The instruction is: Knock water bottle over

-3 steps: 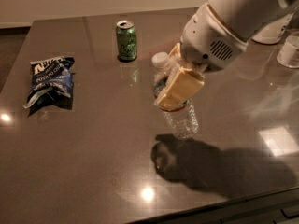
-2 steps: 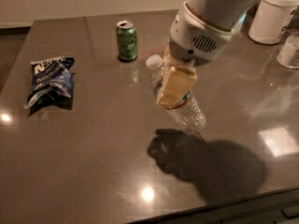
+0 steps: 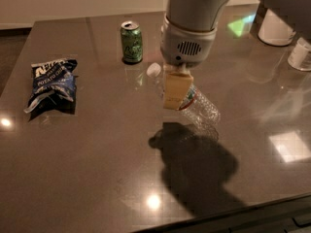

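Tipped further than a second ago, water bottle point(image 3: 201, 108) now leans steeply, white cap up-left, base low to the right. Dark glossy bench point(image 3: 97, 178) mirrors the ceiling lights; the arm's shadow pools nearer than the bottle. Hand point(image 3: 175, 89) sits against the bottle's upper half, in front of it; it is closed. Chip bag point(image 3: 51, 81) lies well left of the bottle. Green can point(image 3: 131, 42) stands upright beyond it. Two white containers point(image 3: 274, 28) far right of the bottle; pale wall point(image 3: 73, 4) behind.

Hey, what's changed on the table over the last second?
The clear ribbed plastic water bottle has tipped further, white cap swinging left toward the green soda can. The arm's tool, over the bottle's middle, shifted slightly left. Can and blue chip bag stayed put.
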`<action>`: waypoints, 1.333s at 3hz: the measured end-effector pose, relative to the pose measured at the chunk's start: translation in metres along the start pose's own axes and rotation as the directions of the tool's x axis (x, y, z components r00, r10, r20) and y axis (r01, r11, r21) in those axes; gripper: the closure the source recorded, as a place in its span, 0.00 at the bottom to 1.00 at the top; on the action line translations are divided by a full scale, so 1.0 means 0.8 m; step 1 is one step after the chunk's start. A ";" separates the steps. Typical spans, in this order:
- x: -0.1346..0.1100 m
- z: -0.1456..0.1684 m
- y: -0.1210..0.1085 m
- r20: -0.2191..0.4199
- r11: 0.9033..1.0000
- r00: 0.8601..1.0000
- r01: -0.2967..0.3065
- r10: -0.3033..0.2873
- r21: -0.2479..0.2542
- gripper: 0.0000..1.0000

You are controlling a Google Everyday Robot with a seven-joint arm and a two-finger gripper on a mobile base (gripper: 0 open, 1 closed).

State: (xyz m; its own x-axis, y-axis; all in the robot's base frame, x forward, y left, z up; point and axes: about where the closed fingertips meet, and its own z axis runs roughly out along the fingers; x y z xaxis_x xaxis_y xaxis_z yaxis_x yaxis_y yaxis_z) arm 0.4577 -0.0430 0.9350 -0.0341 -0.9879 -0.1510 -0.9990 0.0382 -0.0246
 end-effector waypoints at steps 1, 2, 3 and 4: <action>0.001 0.016 -0.010 -0.060 1.000 0.998 0.015 -0.015 0.003 1.00; 0.002 0.030 -0.015 -0.100 0.999 0.994 0.036 -0.036 -0.005 0.84; 0.003 0.041 -0.016 -0.120 0.999 0.991 0.050 -0.052 -0.018 0.61; 0.005 0.053 -0.013 -0.129 0.998 0.990 0.058 -0.062 -0.034 0.38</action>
State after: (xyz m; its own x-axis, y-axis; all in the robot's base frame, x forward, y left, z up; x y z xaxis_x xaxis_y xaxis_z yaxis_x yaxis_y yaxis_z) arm 0.4690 -0.0407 0.8929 0.0240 -0.9995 -0.0206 -0.9997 -0.0240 0.0003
